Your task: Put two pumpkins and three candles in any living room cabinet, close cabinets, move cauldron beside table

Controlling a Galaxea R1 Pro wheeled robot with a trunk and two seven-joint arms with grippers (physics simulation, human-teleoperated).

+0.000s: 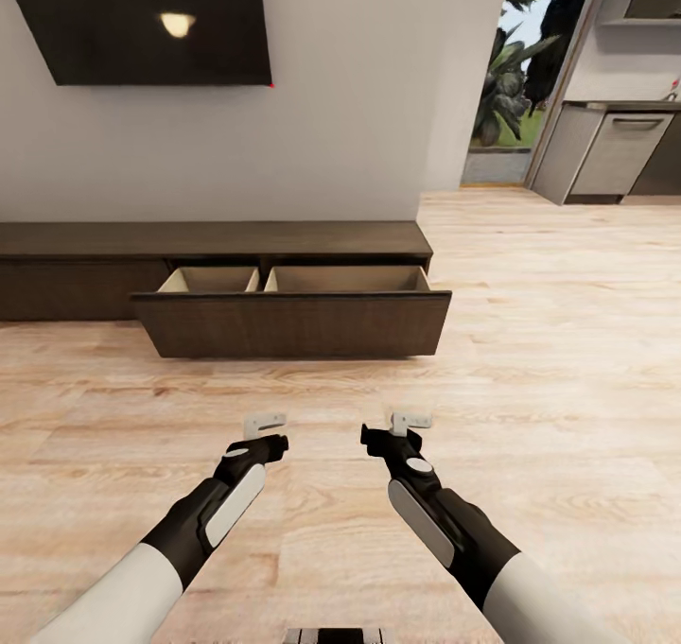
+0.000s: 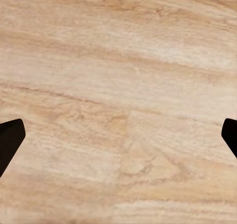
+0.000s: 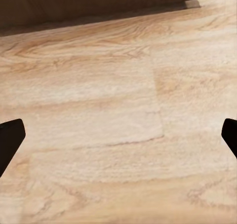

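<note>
1. Both arms are seen low in the head view, held above the wood floor (image 1: 567, 341).
2. The left gripper (image 1: 265, 424) is spread wide, nothing held; in its wrist view the fingertips (image 2: 10, 137) sit at opposite edges over bare floor.
3. The right gripper (image 1: 411, 422) is likewise spread and empty.
4. The cabinet (image 1: 218, 266) stands mid-frame against the wall, its wide drawer (image 1: 293, 318) pulled out, pale compartments visible.
5. A dark screen (image 1: 142, 20) is mounted upper left.
</note>
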